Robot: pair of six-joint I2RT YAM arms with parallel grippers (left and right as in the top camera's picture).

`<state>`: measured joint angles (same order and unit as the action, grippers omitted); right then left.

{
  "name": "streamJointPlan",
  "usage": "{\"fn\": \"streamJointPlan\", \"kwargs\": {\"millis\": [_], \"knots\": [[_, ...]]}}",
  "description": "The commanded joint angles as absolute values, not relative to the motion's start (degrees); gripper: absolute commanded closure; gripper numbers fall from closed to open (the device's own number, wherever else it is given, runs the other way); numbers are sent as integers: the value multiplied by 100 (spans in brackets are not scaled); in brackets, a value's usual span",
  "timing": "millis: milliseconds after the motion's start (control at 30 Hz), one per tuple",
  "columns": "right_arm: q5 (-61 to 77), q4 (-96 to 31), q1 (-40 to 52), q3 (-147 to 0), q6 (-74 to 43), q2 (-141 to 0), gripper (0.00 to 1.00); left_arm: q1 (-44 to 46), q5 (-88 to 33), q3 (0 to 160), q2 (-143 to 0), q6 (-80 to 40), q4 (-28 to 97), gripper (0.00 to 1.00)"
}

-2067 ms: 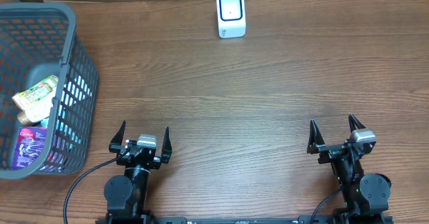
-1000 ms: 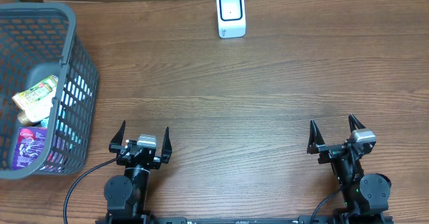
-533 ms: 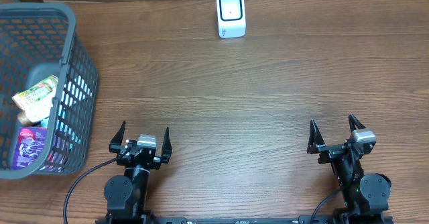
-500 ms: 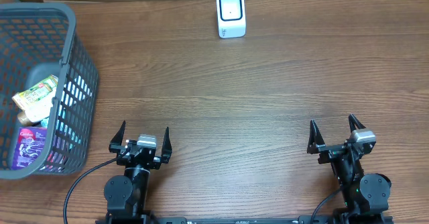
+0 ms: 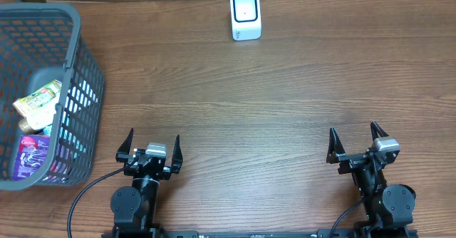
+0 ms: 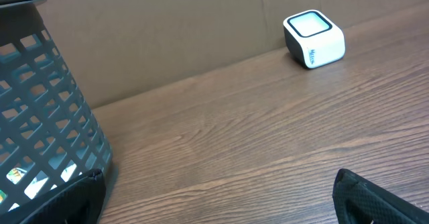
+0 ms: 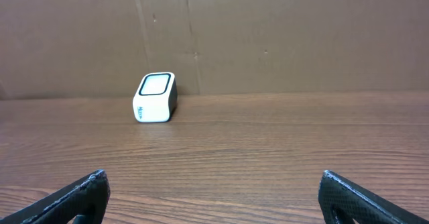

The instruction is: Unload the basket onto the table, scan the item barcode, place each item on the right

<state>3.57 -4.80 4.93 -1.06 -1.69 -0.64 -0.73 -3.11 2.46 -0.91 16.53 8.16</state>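
Holding nothing, my left gripper (image 5: 154, 135) and right gripper (image 5: 352, 128) stand wide; scanner (image 5: 246, 15) well ahead between them, basket (image 5: 91, 88), probably with packets (image 5: 39, 99), off left.

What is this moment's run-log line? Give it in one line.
left gripper: open, empty | right gripper: open, empty | packaged items: in grey plastic mesh basket | white box-shaped barcode scanner: far side of wooden table

Basket (image 5: 85, 74) (holding packets (image 5: 39, 99)) sits far left; scanner (image 5: 246, 15) stands at back.

The table (image 5: 285, 88) bears a basket (image 5: 43, 8) and scanner (image 5: 246, 15).
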Motion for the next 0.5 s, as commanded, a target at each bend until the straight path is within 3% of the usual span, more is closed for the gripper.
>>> {"fn": "streamJointPlan", "kwargs": {"millis": [0, 467], "knots": [[303, -462, 523, -47, -165, -19, 0, -73, -235, 200, -25, 1610, 797, 1], [733, -414, 523, -49, -169, -19, 0, -71, -674, 200, -25, 1566, 749, 1]]}}
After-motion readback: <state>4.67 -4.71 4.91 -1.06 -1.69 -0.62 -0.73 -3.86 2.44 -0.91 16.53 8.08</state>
